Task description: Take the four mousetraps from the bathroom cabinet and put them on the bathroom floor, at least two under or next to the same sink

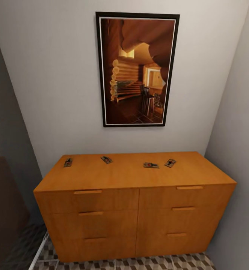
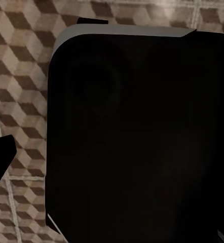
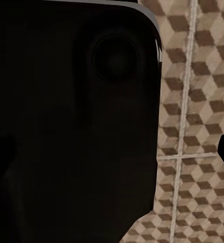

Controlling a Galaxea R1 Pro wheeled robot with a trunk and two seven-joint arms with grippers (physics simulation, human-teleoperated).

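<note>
Wooden cabinet [image 1: 135,195]: I see four mousetraps [image 1: 151,165] spread apart on top.
Claws: I cannot tell either's state.

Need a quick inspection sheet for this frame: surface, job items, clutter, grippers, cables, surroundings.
Surface: cabinet top smooth, orange-brown wood, drawers shut.
Job's things: four mousetraps on the cabinet top toward the wall, apart from one another: far left, left of centre, right of centre, rightmost. None on the bathroom floor yet.
Clutter: nothing seen.
Grippers: fingers not made out; both wrist views look down past a dark body onto cube-pattern tiles; open or shut cannot be told.
Cables: nothing seen.
Surroundings: framed picture of a log interior on the wall above the cabinet; plain walls close on both sides.
</note>
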